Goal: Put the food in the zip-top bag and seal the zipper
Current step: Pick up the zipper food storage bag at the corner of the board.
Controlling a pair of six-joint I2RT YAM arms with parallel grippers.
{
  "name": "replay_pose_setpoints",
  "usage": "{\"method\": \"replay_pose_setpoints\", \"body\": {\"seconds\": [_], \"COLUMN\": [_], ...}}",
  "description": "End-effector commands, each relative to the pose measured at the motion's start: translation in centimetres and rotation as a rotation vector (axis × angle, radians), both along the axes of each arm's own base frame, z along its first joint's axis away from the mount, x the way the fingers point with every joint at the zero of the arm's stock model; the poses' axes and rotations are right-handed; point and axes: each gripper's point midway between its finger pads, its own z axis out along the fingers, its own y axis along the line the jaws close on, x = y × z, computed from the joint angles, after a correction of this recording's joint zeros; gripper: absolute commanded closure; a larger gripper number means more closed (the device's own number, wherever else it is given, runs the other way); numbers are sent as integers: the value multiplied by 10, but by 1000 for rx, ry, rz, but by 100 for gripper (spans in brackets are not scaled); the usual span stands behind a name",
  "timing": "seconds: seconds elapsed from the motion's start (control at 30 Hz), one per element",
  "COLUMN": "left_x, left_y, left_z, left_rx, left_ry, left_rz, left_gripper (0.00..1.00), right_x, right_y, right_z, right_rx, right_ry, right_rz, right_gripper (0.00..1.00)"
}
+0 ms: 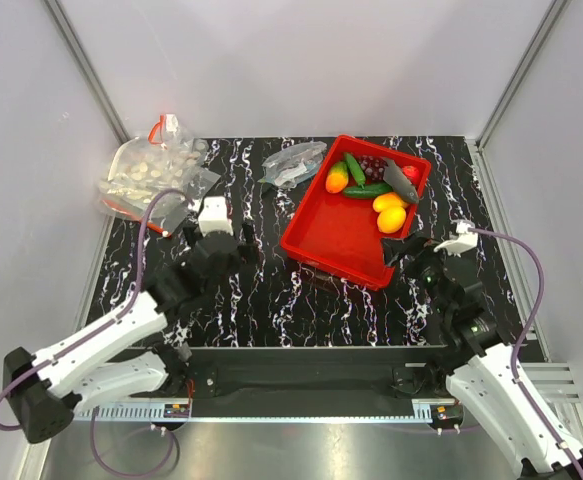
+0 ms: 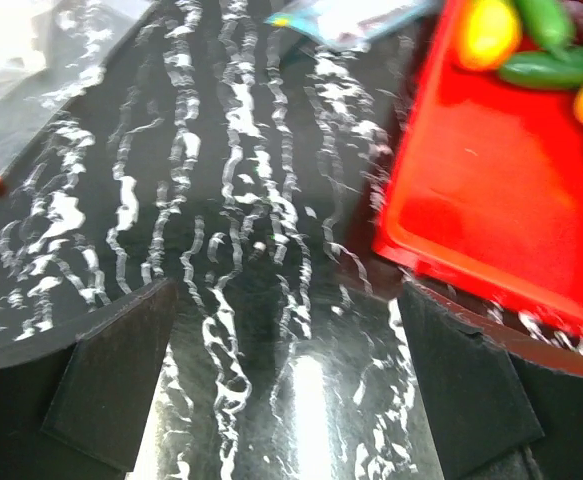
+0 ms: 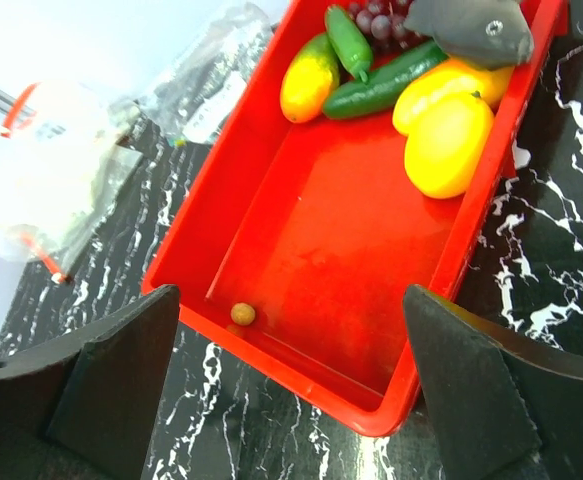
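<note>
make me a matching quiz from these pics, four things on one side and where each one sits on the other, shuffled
1 grey fish
2 small brown ball
3 spotted bags
4 left gripper

A above the table, left of the red tray
B near end of the tray, alone
C far-left corner of the table
D far end of the tray, beside the grapes

Pairs: 1-D, 2-B, 3-C, 4-A

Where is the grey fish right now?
In the top view, the grey fish lies in the far right corner of the red tray, next to the purple grapes and just behind the yellow lemons.
</note>
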Motion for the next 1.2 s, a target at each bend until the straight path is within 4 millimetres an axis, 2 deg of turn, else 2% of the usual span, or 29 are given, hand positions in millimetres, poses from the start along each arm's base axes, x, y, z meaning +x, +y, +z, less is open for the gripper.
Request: {"method": "replay_pose_setpoints", "body": {"seconds": [0.0, 0.03, 0.07, 0.1, 0.13, 0.23, 0.27, 0.3, 0.37, 0.4, 0.43, 0.47, 0.5, 0.53, 0.57, 0.6, 0.63, 0.67, 0.7, 0.73, 0.77, 0.83, 0.87, 0.9, 0.93, 0.97, 1.0, 1.03, 1.17], "left_x": [29, 43, 54, 66, 83, 121, 136, 153, 184, 199, 208, 222, 233, 241, 252, 260, 271, 279, 287, 298, 309, 317, 324, 331, 339, 342, 348, 354, 370], "left_y": [6, 20, 21, 23, 37, 69, 75, 69, 90, 96, 113, 121, 131, 146, 154, 164, 176, 189, 187, 201, 200, 224, 230, 236, 241, 246, 247, 254, 251], "left_z": [29, 27, 18, 28, 16, 34, 22, 35, 26, 46, 50, 39, 62, 66, 55, 77, 64, 78, 75, 58, 65, 55, 38, 46, 25, 22, 31, 13, -11], "left_rx": [-69, -85, -80, -98, -63, -70, -77, -155, -234, -267, -269, -250, -254, -241, -213, -208, -180, -192, -201, -224, -266, -274, -254, -251, -222, -212, -222, -227, -311], "left_ry": [-6, 11, 50, 50, 85, 61, 88, 62, 77, 41, 32, 56, 28, 21, 42, -3, 21, -9, -5, 22, 14, 22, 46, 26, 65, 71, 60, 89, 116], "left_rz": [81, 128, 143, 154, 219, 372, 405, 374, 437, 456, 512, 544, 574, 616, 646, 679, 710, 731, 721, 746, 703, 755, 763, 758, 769, 781, 770, 784, 731], "left_gripper": [1, 1, 1, 1, 1, 1, 1, 1, 1, 1, 1, 1, 1, 1, 1, 1, 1, 1, 1, 1, 1, 1, 1, 1, 1, 1, 1, 1, 1], "right_x": [0, -1, -1, -2, -2, -5, -6, -8, -9, -11, -12, -13, -14, -14, -15, -15, -16, -16, -16, -16, -17, -17, -17, -18, -18, -18, -18, -19, -19], "right_y": [2, 5, 9, 11, 16, 23, 25, 27, 30, 31, 31, 32, 33, 33, 34, 34, 34, 35, 36, 37, 38, 38, 38, 38, 36, 36, 35, 34, 30], "right_z": [15, 16, 16, 15, 22, 21, 18, 18, 15, 15, 17, 17, 18, 19, 18, 19, 20, 18, 20, 19, 19, 21, 20, 20, 20, 18, 21, 20, 20], "right_rx": [30, 32, 35, 39, 53, 52, 49, 46, 48, 50, 52, 53, 55, 55, 55, 58, 62, 64, 68, 67, 65, 66, 64, 62, 63, 61, 63, 61, 54], "right_ry": [-73, -86, -94, -96, -127, -134, -128, -132, -131, -135, -145, -147, -152, -155, -155, -160, -161, -157, -162, -159, -160, -163, -157, -161, -159, -156, -163, -163, -165], "right_rz": [16, 32, 53, 69, 93, 135, 152, 163, 186, 192, 197, 206, 211, 213, 219, 220, 221, 227, 229, 235, 240, 243, 243, 244, 237, 232, 232, 228, 207], "right_gripper": [0, 0, 0, 0, 0, 0, 0, 0, 0, 0, 0, 0, 0, 0, 0, 0, 0, 0, 0, 0, 0, 0, 1, 0, 0, 0, 0, 0, 0]}}
